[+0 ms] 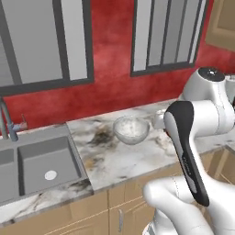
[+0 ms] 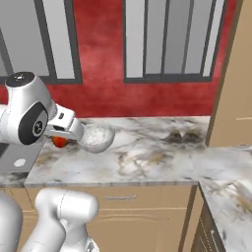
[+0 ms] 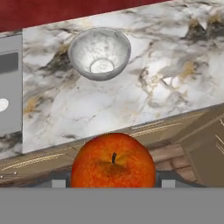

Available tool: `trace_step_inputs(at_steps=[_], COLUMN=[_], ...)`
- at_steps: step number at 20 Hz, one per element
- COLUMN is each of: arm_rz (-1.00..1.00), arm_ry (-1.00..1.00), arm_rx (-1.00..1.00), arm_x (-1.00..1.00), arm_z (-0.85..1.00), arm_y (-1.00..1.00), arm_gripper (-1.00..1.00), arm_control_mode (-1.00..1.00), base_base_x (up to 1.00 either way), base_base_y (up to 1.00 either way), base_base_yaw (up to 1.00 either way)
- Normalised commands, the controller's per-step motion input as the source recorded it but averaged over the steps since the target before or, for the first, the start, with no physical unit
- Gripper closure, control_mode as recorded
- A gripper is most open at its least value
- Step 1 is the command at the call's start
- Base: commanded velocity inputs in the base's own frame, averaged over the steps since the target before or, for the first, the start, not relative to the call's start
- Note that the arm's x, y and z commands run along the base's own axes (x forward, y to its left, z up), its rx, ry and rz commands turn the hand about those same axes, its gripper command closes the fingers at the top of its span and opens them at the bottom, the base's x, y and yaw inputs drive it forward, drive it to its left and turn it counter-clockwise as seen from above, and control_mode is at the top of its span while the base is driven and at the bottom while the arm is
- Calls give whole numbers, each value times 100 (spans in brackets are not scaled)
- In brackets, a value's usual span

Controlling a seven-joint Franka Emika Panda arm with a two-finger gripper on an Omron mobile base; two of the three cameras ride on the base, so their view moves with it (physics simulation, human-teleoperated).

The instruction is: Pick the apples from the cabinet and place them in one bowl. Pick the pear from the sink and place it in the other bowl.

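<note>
My gripper [image 3: 113,183] is shut on a glossy red-orange apple [image 3: 113,162], stem towards the camera, held above the counter's front edge. In the right base view the apple [image 2: 59,141] peeks out under the hand, just left of the bowl. The frosted, speckled grey-white bowl [image 3: 99,53] stands empty on the marble counter [image 3: 166,87], beyond the apple; it also appears mid-counter as the bowl [image 1: 131,129] and the bowl [image 2: 98,138]. The grey sink [image 1: 41,160] with its pale drain lies left of the bowl. The pear, the second apple and the glossy bluish bowl are out of view.
A curved grey faucet [image 1: 9,121] rises behind the sink. A red wall with grey windows backs the counter. A tan wooden cabinet [image 1: 222,23] hangs at the upper right, and a tall tan panel [image 2: 236,74] closes the counter's right end. Wooden drawers run below the counter.
</note>
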Motion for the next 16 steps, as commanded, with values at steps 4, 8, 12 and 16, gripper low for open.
trace_step_inputs(at_steps=[4,8,12,16], arm_rz=[0,0,0,0], arm_ry=[0,0,0,0], arm_rx=[0,0,0,0], arm_x=[0,0,0,0], arm_z=[0,0,0,0], arm_y=[0,0,0,0], arm_gripper=[100,100,100,100], arm_control_mode=[100,100,100,100], base_base_x=[85,83,43,1], base_base_y=[-1,-11,-23,0], base_base_yaw=[27,23,5,1])
